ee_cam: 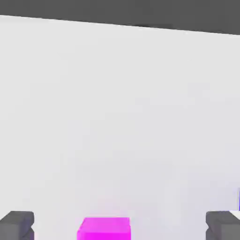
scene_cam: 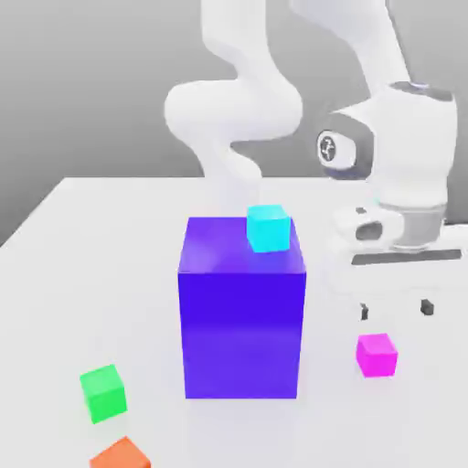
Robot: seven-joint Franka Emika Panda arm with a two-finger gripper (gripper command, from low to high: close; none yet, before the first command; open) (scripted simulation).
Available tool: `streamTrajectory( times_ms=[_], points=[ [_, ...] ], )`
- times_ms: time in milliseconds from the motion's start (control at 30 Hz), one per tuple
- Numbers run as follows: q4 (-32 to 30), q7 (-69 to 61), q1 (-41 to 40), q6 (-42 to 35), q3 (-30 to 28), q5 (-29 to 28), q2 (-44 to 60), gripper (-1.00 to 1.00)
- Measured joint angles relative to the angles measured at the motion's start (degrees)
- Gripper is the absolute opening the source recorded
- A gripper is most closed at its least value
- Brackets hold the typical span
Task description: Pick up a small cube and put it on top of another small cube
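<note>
1. Gripper (scene_cam: 396,309): two dark fingertips spread wide apart, nothing between them; points down, hovering above the magenta cube without touching it. In the hand view the fingertips (ee_cam: 17,225) sit at opposite edges of the frame, with the cube between them.
2. Magenta cube (scene_cam: 377,354): small, resting on the white table (scene_cam: 64,274) toward the exterior view's right, near the big block's lower right corner but apart from it. The hand view shows its top face (ee_cam: 103,228).
3. Blue-purple block (scene_cam: 241,315): large, upright, mid-table.
4. Cyan cube (scene_cam: 269,228): small, sitting on the block's top face near its far right corner.
5. Green cube (scene_cam: 102,392): small, on the table at the exterior view's lower left.
6. Orange cube (scene_cam: 121,454): just below the green one, cut off by the frame edge.
7. Arm (scene_cam: 239,110): white; a round emblem on the wrist housing, not readable.
</note>
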Motion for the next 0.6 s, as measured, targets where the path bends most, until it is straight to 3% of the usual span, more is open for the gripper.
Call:
streamTrajectory(
  times_ms=[200,233,467,600],
  points=[
    [1.84,10.6,10.13,9.15,-12.48,-12.87,12.57,0.0],
    [2.22,11.58,12.17,10.51,-14.8,-14.11,14.26,-1.0],
    [2.27,11.83,12.55,10.81,-15.22,-14.41,14.52,-1.0],
    [0.59,5.99,7.03,5.6,-7.92,-6.73,7.6,-1.0]
  ],
)
